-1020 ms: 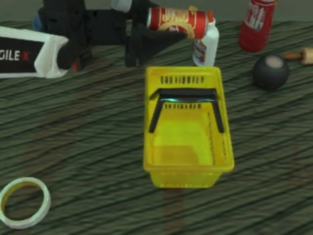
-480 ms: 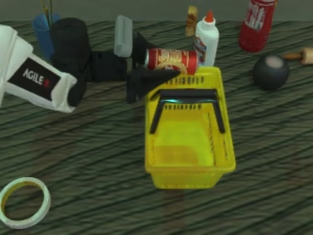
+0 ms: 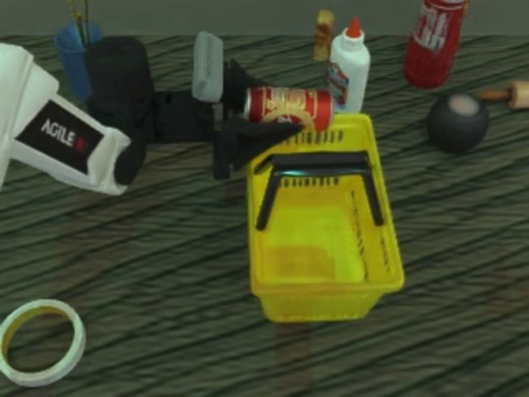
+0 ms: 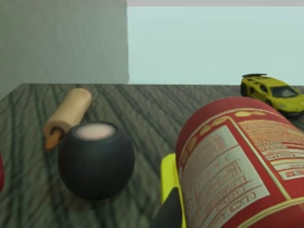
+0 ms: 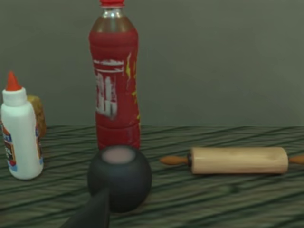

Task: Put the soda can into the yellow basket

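Sideways, the left claw [image 3: 252, 112] grips the cylindrical soda can [image 3: 289, 106] above the slotted yellow basket [image 3: 324, 299].

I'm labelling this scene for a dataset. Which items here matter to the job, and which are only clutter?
In the job:
- soda can, held sideways in the left gripper, at the basket's far rim
- yellow basket

Clutter:
- glue bottle
- red bottle
- black ball
- rolling pin
- tape ring
- blue cup
- toy car

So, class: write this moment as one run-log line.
left pincer: shut on soda can, held sideways | can: above far rim of yellow basket, not inside | right arm: out of top view
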